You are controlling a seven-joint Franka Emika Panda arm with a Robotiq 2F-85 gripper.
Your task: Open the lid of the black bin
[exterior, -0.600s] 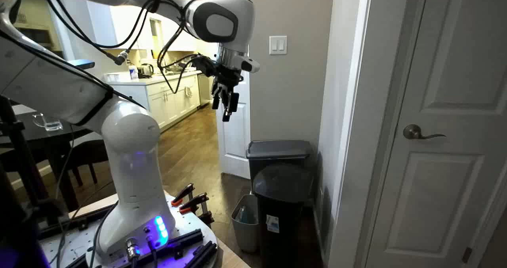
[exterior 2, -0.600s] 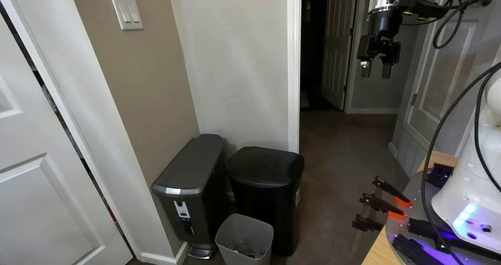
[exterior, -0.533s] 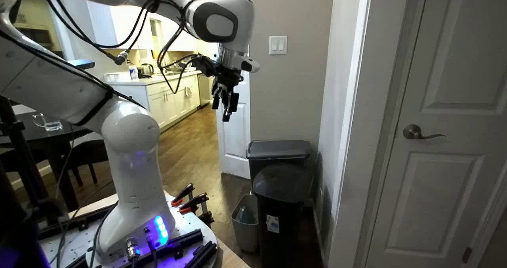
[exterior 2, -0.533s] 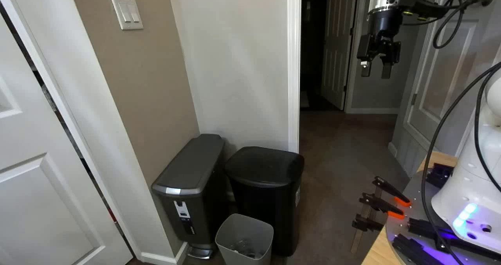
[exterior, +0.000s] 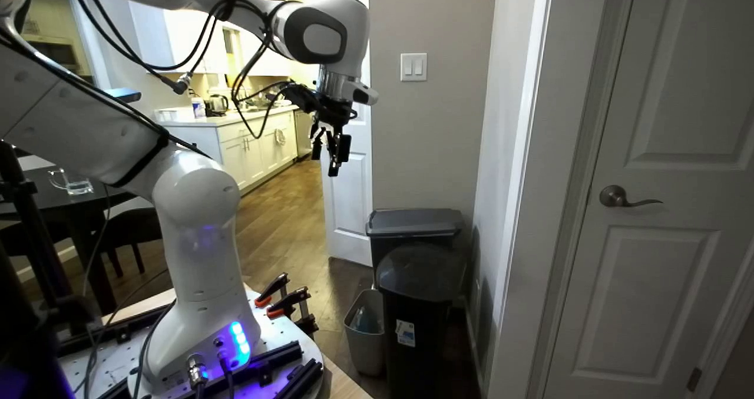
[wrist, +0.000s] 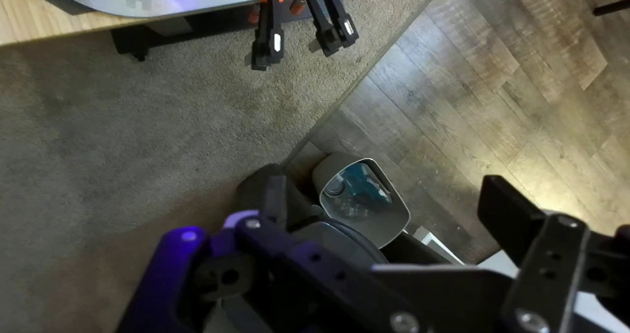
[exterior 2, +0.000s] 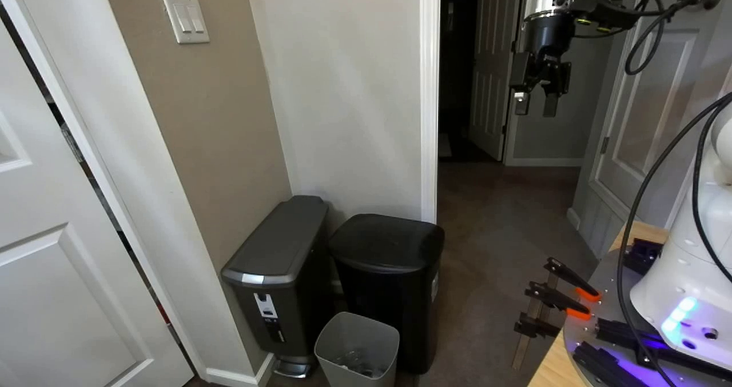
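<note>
The black bin (exterior: 418, 340) stands upright on the floor near the wall, with a pale label on its side; it also shows in an exterior view (exterior 2: 394, 307). Its lid (exterior: 421, 272) lies closed on top in both exterior views (exterior 2: 389, 243). In the wrist view part of a dark lid (wrist: 332, 239) shows between the fingers, and the gripper's own parts hide much of it. My gripper (exterior: 326, 163) is open and empty, pointing down, high above the bin and apart from it. It also shows in an exterior view (exterior 2: 536, 111) and in the wrist view (wrist: 386, 195).
A second dark bin (exterior 2: 280, 244) with a foot pedal stands beside the black bin, against the wall. A smaller grey open container (exterior 2: 357, 347) stands in front of both. Clamps (exterior 2: 557, 295) stick out from the robot's table edge. A wall (exterior: 433, 145) rises behind the bins.
My gripper has moved slightly to the left in both exterior views. It stays open. The bins and the lid have not moved.
</note>
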